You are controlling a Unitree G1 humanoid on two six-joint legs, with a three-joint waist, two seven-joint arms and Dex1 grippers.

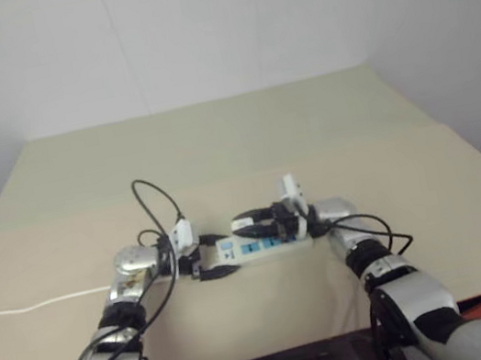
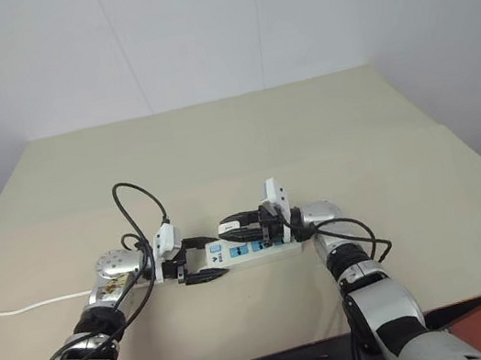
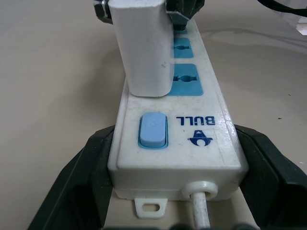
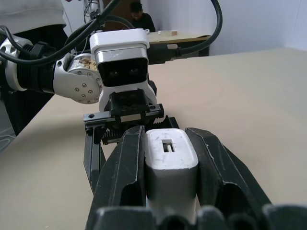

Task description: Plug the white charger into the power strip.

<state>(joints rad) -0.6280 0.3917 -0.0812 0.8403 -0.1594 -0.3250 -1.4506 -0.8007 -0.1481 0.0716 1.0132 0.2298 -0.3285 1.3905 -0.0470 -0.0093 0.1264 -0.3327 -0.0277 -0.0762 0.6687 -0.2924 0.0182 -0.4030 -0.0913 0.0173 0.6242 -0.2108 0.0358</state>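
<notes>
Two grippers meet over the power strip (image 3: 177,143), which lies flat on the tan table (image 1: 242,133) near its front edge. It has blue sockets in a row and a blue switch (image 3: 153,130) at one end. The white charger (image 4: 171,165) stands at the socket nearest the switch — how far its pins are in is hidden. The left gripper (image 1: 206,258) reaches in from the left, and its black fingers (image 3: 79,177) are closed on the switch end of the strip, one on each long side. The right gripper (image 2: 247,226) comes in level from the right, and its fingers (image 4: 125,177) press on both sides of the charger. A white cord (image 1: 34,305) runs from the strip to the table's left edge. Behind the strip the table has lots of open room — the front edge is close by.
</notes>
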